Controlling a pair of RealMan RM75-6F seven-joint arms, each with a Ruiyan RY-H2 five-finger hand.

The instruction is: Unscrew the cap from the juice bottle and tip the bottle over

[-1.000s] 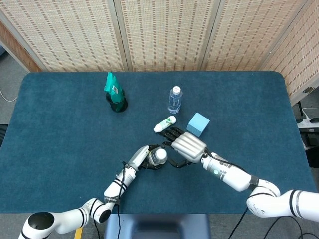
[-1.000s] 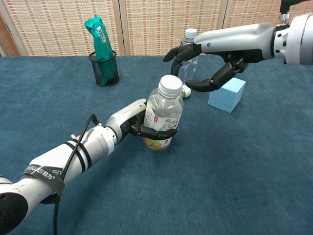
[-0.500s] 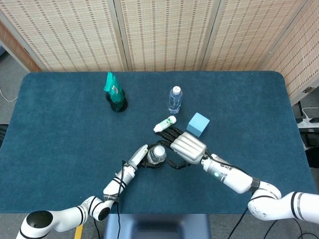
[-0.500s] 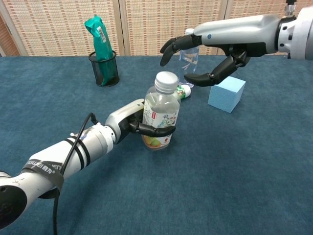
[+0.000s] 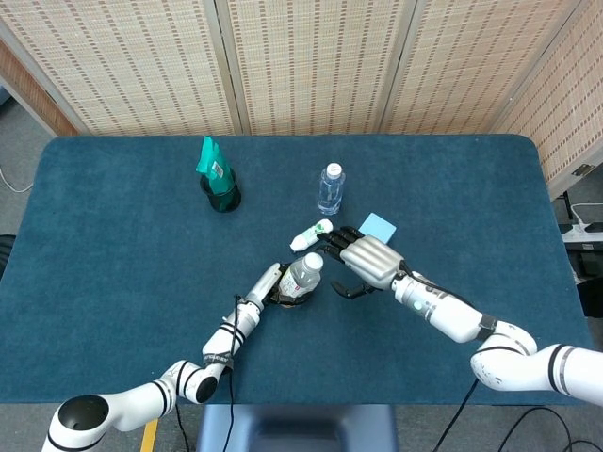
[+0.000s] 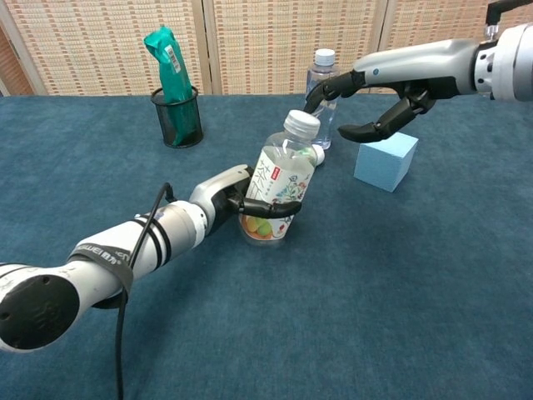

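**Bottle gripped and leaning, cap not off yet**

From the head view: the left hand clamps the juice bottle near the table's near middle, the bottle leaning right toward the right hand, which hovers just beside it, fingers apart, holding nothing. A small white bottle lies just beyond, a blue block by the right hand, a water bottle and a black cup further off.
From the chest view: fingers wrap the label, and the white cap sits on the tilted neck, apart from the spread right hand. My read: the unscrewing step. Next, the right hand must close round the cap and twist while the left holds firm.
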